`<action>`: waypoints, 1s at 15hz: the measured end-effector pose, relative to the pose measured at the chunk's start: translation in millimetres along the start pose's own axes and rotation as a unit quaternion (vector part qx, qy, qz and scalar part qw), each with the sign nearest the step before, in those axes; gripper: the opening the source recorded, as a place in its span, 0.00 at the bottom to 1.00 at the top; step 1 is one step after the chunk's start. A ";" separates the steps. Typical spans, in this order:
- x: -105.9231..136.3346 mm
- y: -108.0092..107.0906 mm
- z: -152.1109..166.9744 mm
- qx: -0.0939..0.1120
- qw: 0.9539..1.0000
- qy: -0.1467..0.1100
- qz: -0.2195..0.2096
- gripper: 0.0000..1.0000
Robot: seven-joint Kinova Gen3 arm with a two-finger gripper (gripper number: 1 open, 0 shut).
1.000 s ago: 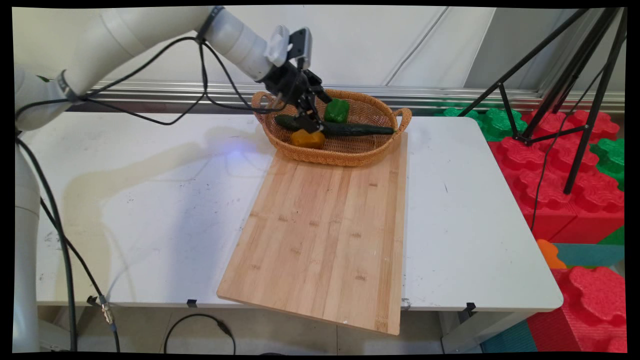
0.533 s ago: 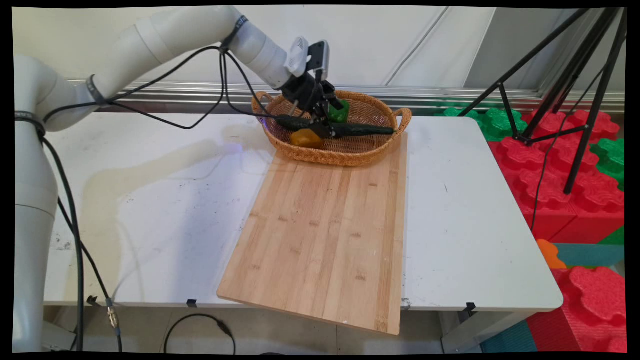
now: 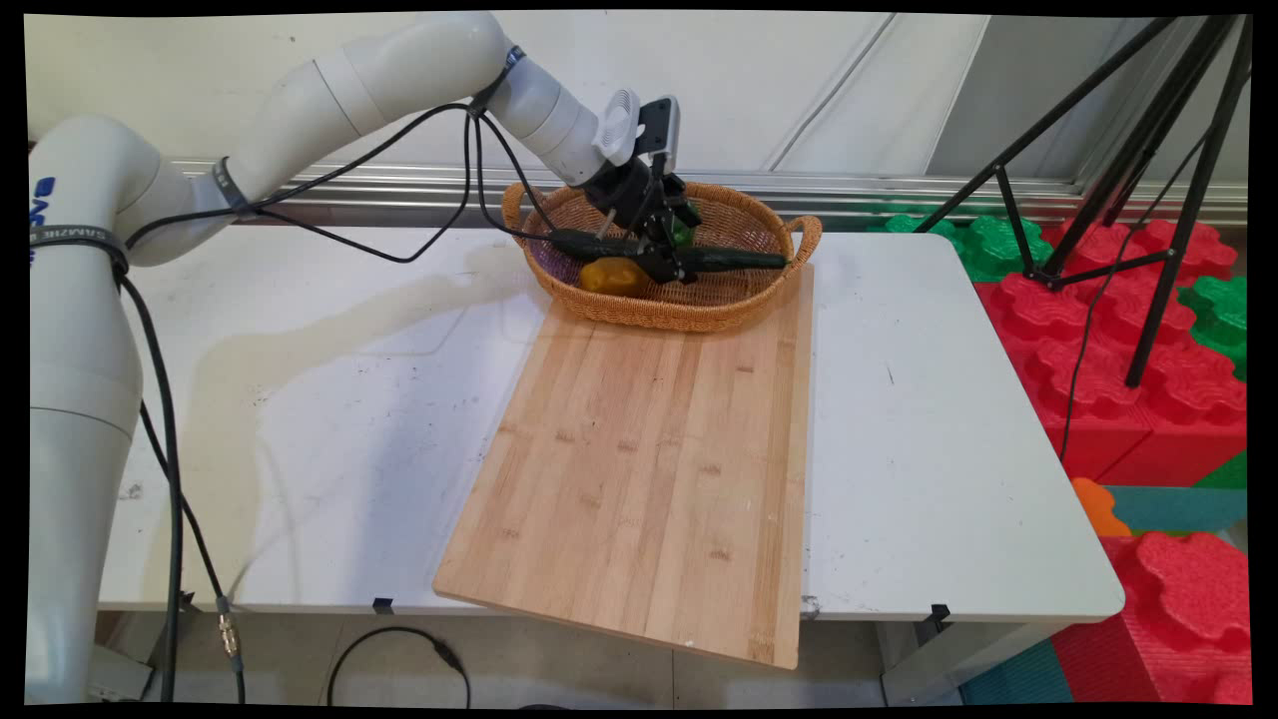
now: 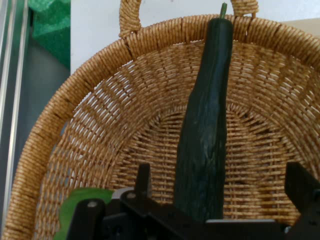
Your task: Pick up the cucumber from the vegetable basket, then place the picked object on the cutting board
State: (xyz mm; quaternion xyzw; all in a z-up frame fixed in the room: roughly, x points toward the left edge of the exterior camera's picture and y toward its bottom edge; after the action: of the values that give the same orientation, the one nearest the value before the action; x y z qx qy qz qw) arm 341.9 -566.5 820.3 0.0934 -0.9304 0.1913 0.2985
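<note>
End effector (image 3: 667,262) is lowered into the wicker basket (image 3: 744,310), which sits at the far end of a bamboo cutting board (image 3: 649,469) on the white bench (image 3: 300,399).

Going left to right:
- Orange-yellow pepper (image 3: 611,276) lies in the basket just to the end effector's left, on its near side.
- Dark green cucumber (image 3: 734,260) lies lengthwise across the basket floor. In the hand view the cucumber (image 4: 205,135) runs up between the 2 fingers, its stem tip resting on the basket rim (image 4: 45,130) by a handle.
- Green pepper (image 3: 683,232) sits just behind the end effector, mostly hidden; a green edge (image 4: 75,210) shows at lower left of the hand view.

End effector state: fingers spread apart on either side of the cucumber, not clamped on it.
</note>
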 end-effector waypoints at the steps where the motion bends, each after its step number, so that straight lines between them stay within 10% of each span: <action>1: 0.1 -0.7 2.8 -0.002 1.000 -0.001 0.001 1.00; 9: 2.4 -4.6 13.8 -0.002 1.000 -0.007 0.007 1.00; 10: 2.8 -5.3 14.8 0.000 1.000 -0.007 0.007 0.00; 15: 2.9 -6.8 17.5 0.001 1.000 -0.010 0.006 0.00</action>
State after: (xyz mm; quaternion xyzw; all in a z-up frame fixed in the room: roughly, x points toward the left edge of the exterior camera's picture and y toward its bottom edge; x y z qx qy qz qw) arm 332.4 -580.1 811.0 0.0902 -0.9337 0.1934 0.2876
